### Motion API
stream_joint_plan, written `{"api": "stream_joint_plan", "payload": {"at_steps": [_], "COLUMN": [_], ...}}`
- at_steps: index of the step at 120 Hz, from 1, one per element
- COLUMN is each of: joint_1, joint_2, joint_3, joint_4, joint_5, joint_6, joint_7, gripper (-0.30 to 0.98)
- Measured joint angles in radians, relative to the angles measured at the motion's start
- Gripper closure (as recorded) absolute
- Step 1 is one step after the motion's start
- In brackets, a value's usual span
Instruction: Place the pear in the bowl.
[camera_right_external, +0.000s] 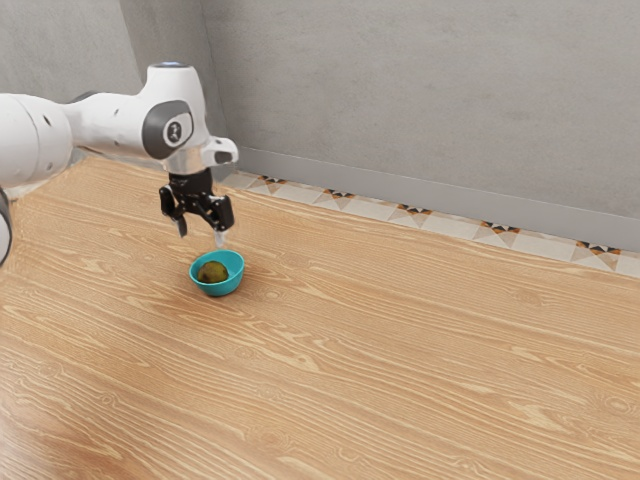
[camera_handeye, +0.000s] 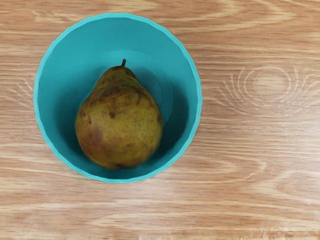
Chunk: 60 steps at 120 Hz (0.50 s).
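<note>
1. Pear (camera_handeye: 117, 125) observed inside the teal bowl (camera_handeye: 59, 67); its broad end lies near the bowl's wall, with the narrow neck and short dark stem (camera_handeye: 123, 62) to one side.
2. Bowl upright on the wood-grained table (camera_right_external: 400, 370).
3. Gripper (camera_right_external: 201, 234) above the bowl, pointing down. Fingers well apart, nothing held between them; both clear of the pear.
4. Markings: a round badge (camera_right_external: 174, 131) with a dark emblem on the white arm (camera_right_external: 108, 122); too small to read. Pear skin carries brown blotches; no lettering legible on pear or bowl.
5. Background: patterned tiles (camera_right_external: 370, 209) along the foot of a grey wall (camera_right_external: 430, 90).
</note>
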Motion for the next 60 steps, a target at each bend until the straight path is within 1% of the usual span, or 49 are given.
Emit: {"api": "stream_joint_plan", "payload": {"at_steps": [8,14,21,27,35,41,47,51,55,60], "joint_1": [0.018,0.022,0.024,0.021,0.015,-0.07,-0.209,-0.286,-0.331,-0.358], "joint_2": [-0.113,-0.195,-0.269,-0.305,-0.354,-0.41,-0.446,-0.454,-0.456,-0.456], "joint_3": [-0.032,-0.046,-0.085,-0.112,-0.126,-0.051,0.075,0.142,0.177,0.195], "joint_4": [-0.099,-0.13,-0.139,-0.124,-0.097,-0.09,-0.079,-0.068,-0.058,-0.053], "joint_5": [-0.008,-0.011,-0.013,-0.015,-0.018,-0.025,-0.032,-0.035,-0.038,-0.042], "joint_6": [-0.009,-0.029,-0.057,-0.086,-0.132,-0.166,-0.199,-0.22,-0.239,-0.259], "joint_7": [-0.004,-0.008,-0.017,-0.026,-0.038,-0.046,-0.053,-0.057,-0.062,-0.067], "gripper": [0.03,0.02,0.02,0.01,0.01,0.01,0.01,0.01,0.0,0.0]}}
